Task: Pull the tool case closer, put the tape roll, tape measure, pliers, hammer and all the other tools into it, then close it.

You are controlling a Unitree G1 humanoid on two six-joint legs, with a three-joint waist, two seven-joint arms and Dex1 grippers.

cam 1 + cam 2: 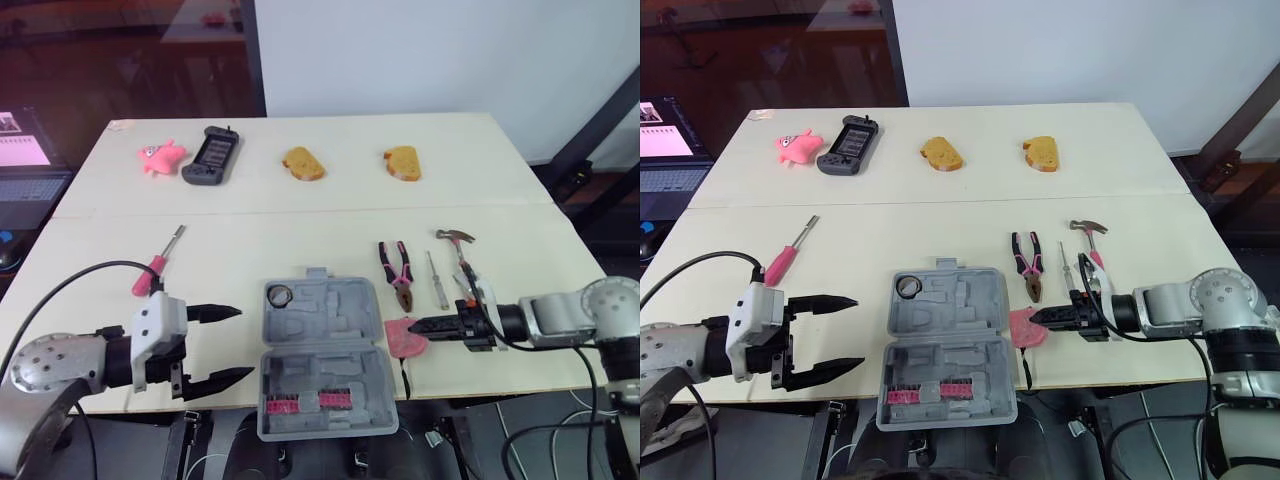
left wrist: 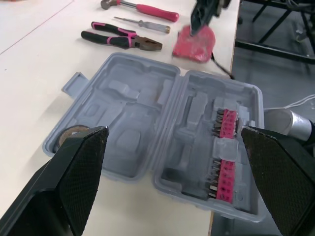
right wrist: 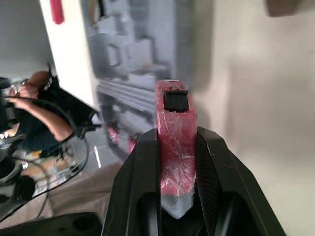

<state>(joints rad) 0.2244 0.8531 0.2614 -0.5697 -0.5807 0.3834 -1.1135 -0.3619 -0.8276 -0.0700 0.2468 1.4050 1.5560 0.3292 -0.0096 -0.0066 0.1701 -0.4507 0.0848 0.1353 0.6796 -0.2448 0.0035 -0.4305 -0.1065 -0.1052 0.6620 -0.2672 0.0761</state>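
The grey tool case (image 1: 330, 335) lies open at the table's front middle, with a tape roll (image 1: 279, 294) in its far left pocket and pink bits (image 1: 305, 402) in the near half. My right gripper (image 1: 418, 325) is shut on the pink tape measure (image 3: 174, 147), just right of the case and low over the table. Behind it lie the pliers (image 1: 398, 268), a thin screwdriver (image 1: 436, 279) and the hammer (image 1: 462, 250). My left gripper (image 1: 240, 343) is open, holding nothing, just left of the case. A pink-handled screwdriver (image 1: 158, 262) lies farther left.
On the far half of the table are a pink toy (image 1: 160, 156), a dark handheld console (image 1: 210, 156) and two pieces of bread (image 1: 302, 163) (image 1: 402, 163). A laptop (image 1: 22, 150) stands off the table's left. A person (image 3: 44, 113) sits beyond the front edge.
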